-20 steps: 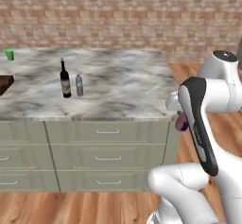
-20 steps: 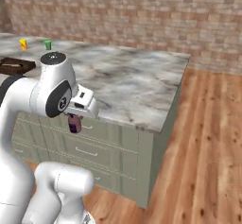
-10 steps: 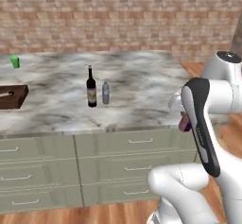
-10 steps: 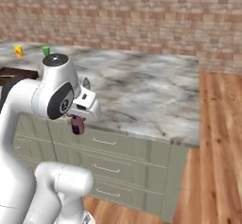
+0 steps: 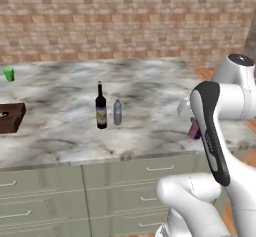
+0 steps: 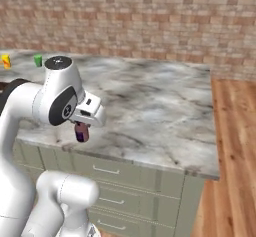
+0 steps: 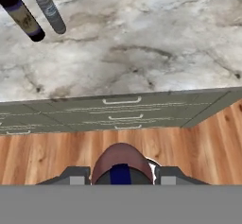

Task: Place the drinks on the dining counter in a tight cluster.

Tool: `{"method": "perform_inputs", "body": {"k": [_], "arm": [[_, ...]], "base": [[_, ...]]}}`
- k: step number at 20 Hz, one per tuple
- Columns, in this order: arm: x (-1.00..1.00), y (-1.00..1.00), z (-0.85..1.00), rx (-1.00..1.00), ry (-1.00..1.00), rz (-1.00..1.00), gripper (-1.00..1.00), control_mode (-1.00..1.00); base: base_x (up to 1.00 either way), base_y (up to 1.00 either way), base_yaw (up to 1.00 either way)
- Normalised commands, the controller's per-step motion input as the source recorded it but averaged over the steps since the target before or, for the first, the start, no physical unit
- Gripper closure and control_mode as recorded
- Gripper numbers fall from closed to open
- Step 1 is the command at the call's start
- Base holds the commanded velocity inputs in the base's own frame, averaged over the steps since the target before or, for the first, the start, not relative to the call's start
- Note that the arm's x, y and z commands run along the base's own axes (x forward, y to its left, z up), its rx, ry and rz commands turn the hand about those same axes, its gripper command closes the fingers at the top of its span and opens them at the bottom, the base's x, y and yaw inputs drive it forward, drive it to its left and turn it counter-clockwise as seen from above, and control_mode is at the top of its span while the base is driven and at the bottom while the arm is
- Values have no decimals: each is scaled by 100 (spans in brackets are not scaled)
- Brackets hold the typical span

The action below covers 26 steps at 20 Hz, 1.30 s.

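Red bottle carried toward the counter cluster

Jaws (image 7: 121, 173) clamp the small red bottle (image 7: 122, 164) short of the counter (image 5: 150, 106); setting it far from the wine bottle (image 5: 101, 108) and water bottle (image 5: 117, 112), or bumping them, would spoil the cluster.

The robot's base has driven along the front of the surface (image 5: 150, 101), so the whole picture has slid. The wine bottle (image 5: 101, 106) and water bottle (image 5: 117, 112) now sit nearer the middle of the left base view. The surface's right corner has moved further right in the right base view.
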Motion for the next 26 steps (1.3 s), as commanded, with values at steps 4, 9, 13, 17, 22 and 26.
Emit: {"method": "perform_inputs", "body": {"k": [4, 9, 13, 17, 22, 26], "arm": [[0, 0, 0, 0, 0, 0, 100, 100], [0, 0, 0, 0, 0, 0, 100, 100], [0, 0, 0, 0, 0, 0, 100, 100], [0, 0, 0, 0, 0, 0, 100, 100], [0, 0, 0, 0, 0, 0, 100, 100], [0, 0, 0, 0, 0, 0, 100, 100]], "base": [[31, 32, -20], [42, 44, -24], [61, 23, -29], [66, 29, -22], [63, 27, -7], [29, 25, 0]]}}
